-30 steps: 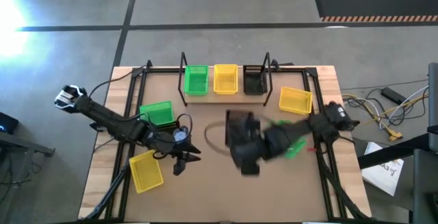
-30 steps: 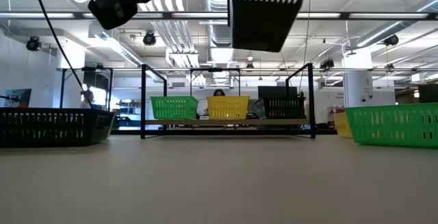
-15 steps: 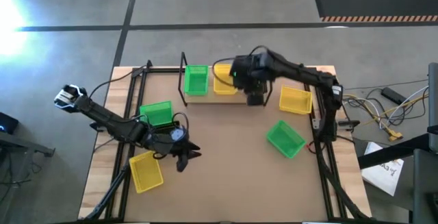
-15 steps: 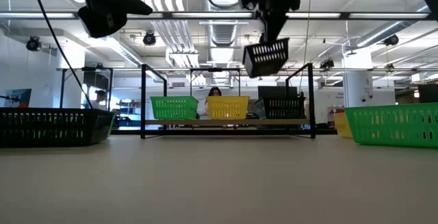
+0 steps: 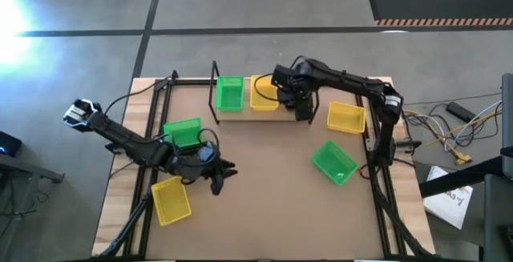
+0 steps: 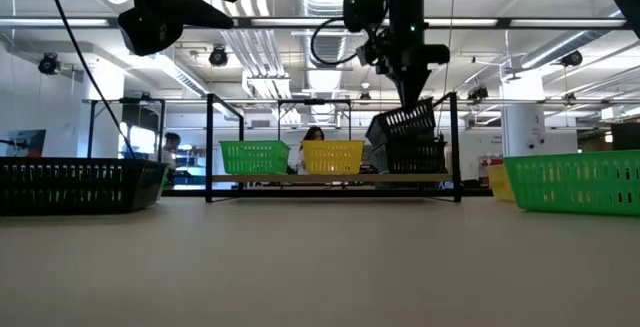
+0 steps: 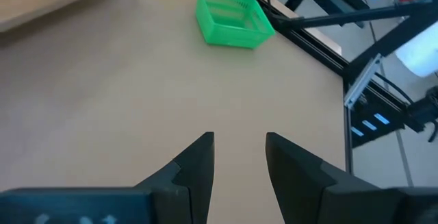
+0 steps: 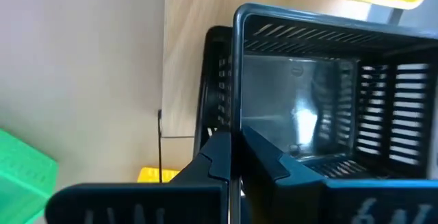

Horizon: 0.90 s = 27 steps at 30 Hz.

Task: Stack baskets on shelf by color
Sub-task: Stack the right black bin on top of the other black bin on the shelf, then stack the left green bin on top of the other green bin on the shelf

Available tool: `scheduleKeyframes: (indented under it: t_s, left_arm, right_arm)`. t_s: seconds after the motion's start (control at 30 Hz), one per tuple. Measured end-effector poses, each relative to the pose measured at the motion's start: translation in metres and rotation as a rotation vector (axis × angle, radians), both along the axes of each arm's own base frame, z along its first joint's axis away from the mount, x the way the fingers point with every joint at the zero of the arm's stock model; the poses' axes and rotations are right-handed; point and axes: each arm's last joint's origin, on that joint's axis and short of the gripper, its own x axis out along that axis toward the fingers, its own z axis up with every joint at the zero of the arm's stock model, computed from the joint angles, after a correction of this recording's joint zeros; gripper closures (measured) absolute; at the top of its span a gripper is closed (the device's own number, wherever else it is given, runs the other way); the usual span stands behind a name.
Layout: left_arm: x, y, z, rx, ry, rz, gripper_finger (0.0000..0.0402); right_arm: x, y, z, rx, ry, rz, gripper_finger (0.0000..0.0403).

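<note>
The shelf [image 5: 264,108] stands at the table's far edge and carries a green basket [image 5: 229,94], a yellow basket [image 5: 263,92] and a black basket [image 6: 415,157] in a row. My right gripper [image 5: 298,102] is over the shelf's right end, shut on a second black basket [image 6: 404,124], which sits tilted just above the shelved black one. My left gripper [image 7: 239,159] hovers open over bare table at the left, touching nothing. Loose baskets lie around: green [image 5: 184,132], yellow [image 5: 171,200], yellow [image 5: 346,118], green [image 5: 334,163]. My right gripper pinches one wall of the black basket at its rim [image 8: 236,125], one finger inside the basket and one outside. The fingers come from above, pointing down. The basket hangs tilted below them, its lower edge [image 6: 392,139] at the shelved black basket's rim; whether they touch I cannot tell.
Black wire uprights [image 6: 455,147] stand at both shelf ends, close to the held basket. Another black basket [image 6: 80,185] shows at the left in the low view. Black frame rails [image 5: 377,174] run along the table's sides. Bare tabletop lies between the two arms.
My right gripper has carried the black basket from above the table's middle toward the far edge, then lowered it over the shelf's right end onto the black basket there. The held basket now hangs tilted. My left arm has barely shifted.
</note>
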Motion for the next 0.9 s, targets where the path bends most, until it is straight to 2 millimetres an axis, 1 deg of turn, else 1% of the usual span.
scheduleKeyframes:
  t_s: [0.07, 0.2, 0.4, 0.47, 0.57, 0.7, 0.8, 0.9]
  left_arm:
    - [0.0, 0.0, 0.0, 0.003, -0.003, 0.008, 0.0285]
    - [0.0, 0.001, 0.001, 0.006, -0.005, 0.014, 0.0285]
    - [0.0, 0.001, 0.001, 0.005, -0.007, 0.014, 0.0285]
    - [0.0, 0.001, 0.001, 0.005, -0.006, 0.014, 0.0285]
    - [0.0, 0.001, 0.001, 0.005, -0.006, 0.014, 0.0285]
    - [0.0, 0.001, 0.001, 0.005, -0.006, 0.013, 0.0285]
    - [0.0, 0.001, 0.001, 0.005, -0.006, 0.012, 0.0285]
    - [0.0, 0.0, 0.001, 0.004, -0.005, 0.009, 0.0285]
  right_arm:
    - [0.001, -0.001, -0.008, -0.002, -0.002, -0.004, 0.0394]
    - [0.003, -0.001, -0.017, -0.007, -0.019, -0.031, 0.0392]
    - [0.004, -0.002, -0.025, -0.023, -0.023, -0.053, 0.039]
    - [0.003, -0.002, -0.028, -0.02, -0.014, -0.05, 0.0383]
    - [0.002, -0.002, -0.029, -0.025, -0.004, -0.054, 0.0355]
    - [0.002, -0.002, -0.027, -0.037, -0.014, -0.081, 0.0299]
    - [0.0, -0.002, -0.02, -0.058, -0.028, -0.111, 0.0259]
    - [-0.005, -0.001, -0.012, -0.097, -0.04, -0.156, 0.0233]
